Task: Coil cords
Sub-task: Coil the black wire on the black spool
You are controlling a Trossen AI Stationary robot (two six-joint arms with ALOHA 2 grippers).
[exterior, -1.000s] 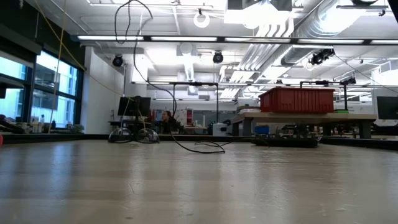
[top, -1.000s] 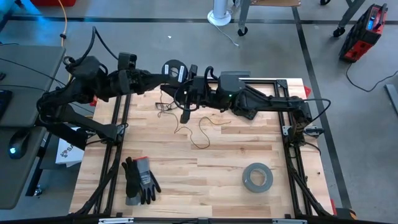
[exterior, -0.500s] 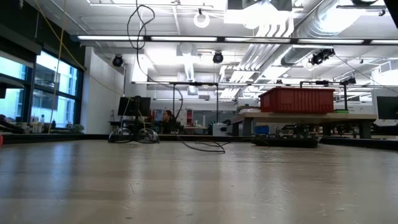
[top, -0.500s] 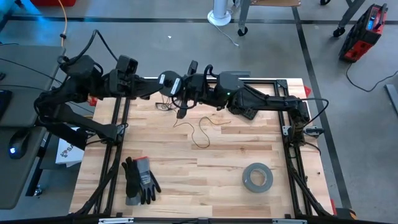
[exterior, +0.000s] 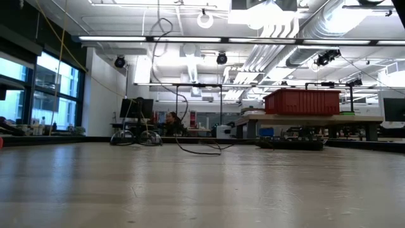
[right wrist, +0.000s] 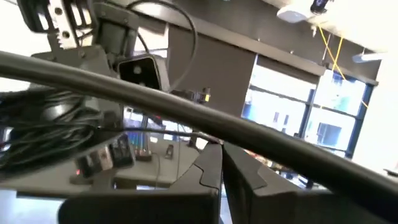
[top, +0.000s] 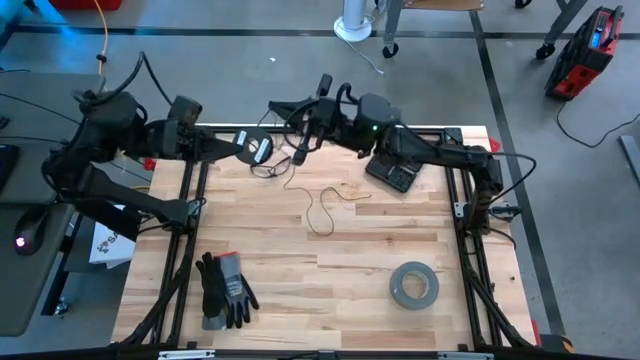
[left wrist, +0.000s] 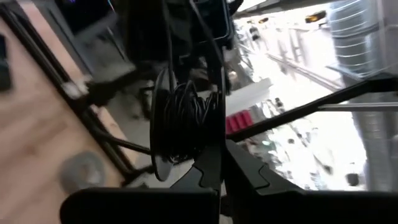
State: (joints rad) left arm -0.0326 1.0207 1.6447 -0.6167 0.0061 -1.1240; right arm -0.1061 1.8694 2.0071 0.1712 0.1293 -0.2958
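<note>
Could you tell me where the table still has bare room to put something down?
Free: the wood between the gloves and the grey tape roll, and the stretch right of the loose cord toward the table's right rail. Crowded: the far edge, where the left gripper holds the spool beside the right gripper.

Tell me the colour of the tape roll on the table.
Grey; the round grey tape roll shows best in the high view.
</note>
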